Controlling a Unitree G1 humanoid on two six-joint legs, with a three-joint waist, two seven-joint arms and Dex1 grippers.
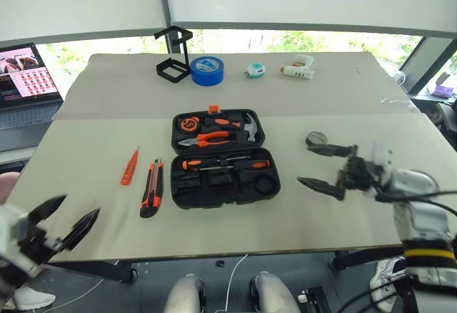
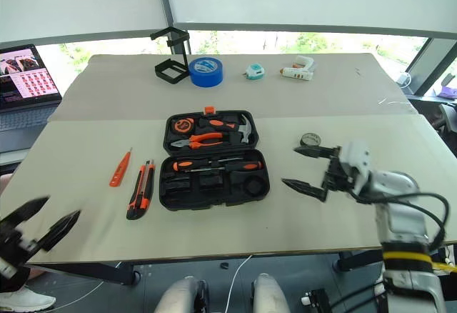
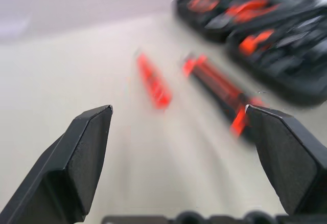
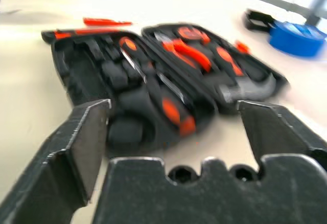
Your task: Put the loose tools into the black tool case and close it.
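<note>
The black tool case (image 1: 214, 202) lies open at the table's middle, with pliers and a hammer in its far half. Two black-and-orange screwdrivers (image 1: 225, 164) lie in its near half. Left of the case on the table are the slim orange tester screwdriver (image 1: 129, 166) and the utility knife (image 1: 151, 187). The small dark tape roll (image 1: 316, 139) sits to the case's right. My right gripper (image 1: 305, 164) hovers open and empty just in front of that roll, pointing at the case (image 4: 66, 75). My left gripper (image 1: 80, 206) is open and empty at the near left edge, facing the tester (image 3: 153, 81) and knife (image 3: 219, 88).
Along the far side stand a black wire-frame stand (image 1: 173, 59), a big blue tape roll (image 1: 207, 70), a small teal tape measure (image 1: 255, 70) and a white glue gun (image 1: 298, 66). A laptop (image 1: 25, 84) sits off the table's left.
</note>
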